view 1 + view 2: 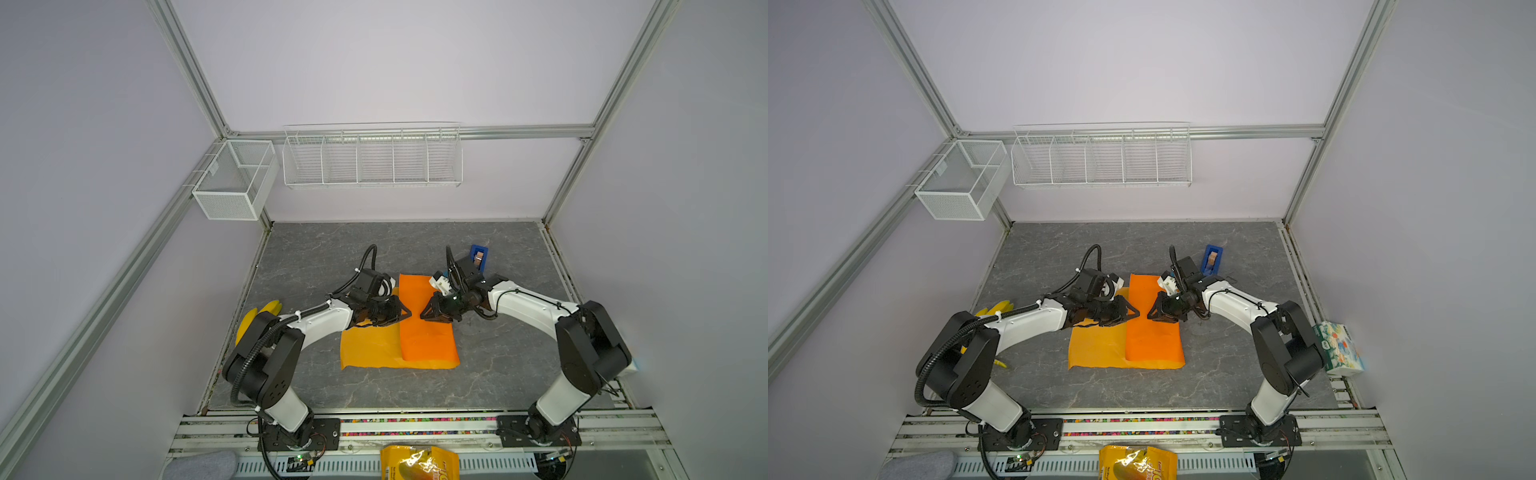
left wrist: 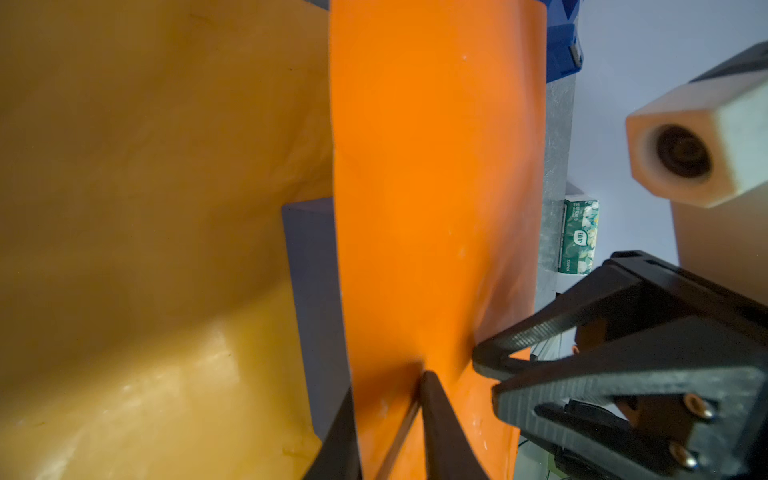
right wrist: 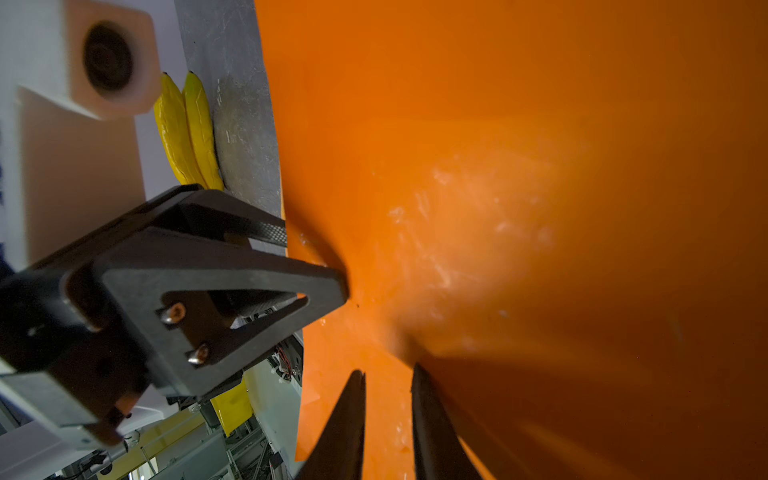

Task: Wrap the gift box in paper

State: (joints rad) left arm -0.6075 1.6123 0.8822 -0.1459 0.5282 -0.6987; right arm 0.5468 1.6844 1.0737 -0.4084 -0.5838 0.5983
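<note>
Box [image 2: 311,291] is lying under folded paper [image 1: 428,338]; left hand [image 1: 405,312] and right hand [image 1: 424,316] are touching its flap, and I cannot tell whether either is gripping.

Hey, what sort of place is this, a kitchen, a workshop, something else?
Probably a robotics lab work cell, not a home: two robot arms bolted to a front rail, an aluminium-bar frame around plain walls, and wire baskets hung at the back.

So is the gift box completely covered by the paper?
No, in the left wrist view a bare navy side of the gift box shows beside the folded paper flap.
</note>
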